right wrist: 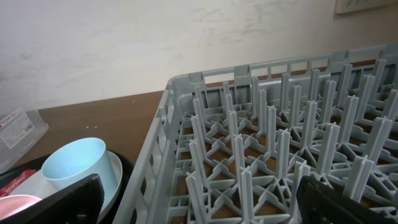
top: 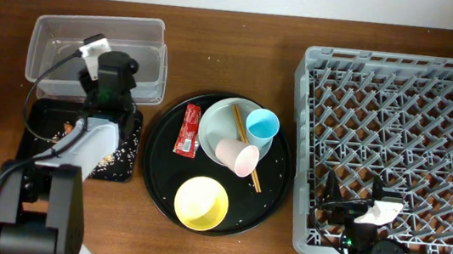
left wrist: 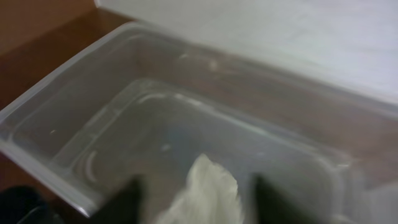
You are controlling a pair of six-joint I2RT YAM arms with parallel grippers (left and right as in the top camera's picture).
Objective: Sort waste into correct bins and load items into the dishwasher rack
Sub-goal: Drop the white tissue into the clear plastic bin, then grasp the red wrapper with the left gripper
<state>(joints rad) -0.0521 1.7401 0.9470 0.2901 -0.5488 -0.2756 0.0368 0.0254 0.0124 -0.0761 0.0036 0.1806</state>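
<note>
Two robot arms work at a brown wooden table (top: 238, 26) set against a white wall (right wrist: 124, 43).

Nearest the robot, the right gripper (right wrist: 202, 208) hangs with its jaws spread wide and empty above the near left corner of the grey rack (top: 402, 87). Left of the rack, a round black tray (top: 158, 166) holds a yellow bowl (top: 201, 203), then a pink cup (top: 238, 156) on its side, chopsticks (top: 255, 182), a blue cup (top: 262, 125) and a plate (top: 217, 119), with a red wrapper (top: 188, 129) just beside the plate. Further left, a black bin (top: 40, 114) holds scattered scraps (top: 112, 158). Beyond it, the left gripper (left wrist: 199, 208) is above the clear tub (left wrist: 56, 106), with a white tissue (left wrist: 208, 183) between its fingers (left wrist: 134, 199). The view is blurred, so I cannot tell whether they pinch it.
</note>
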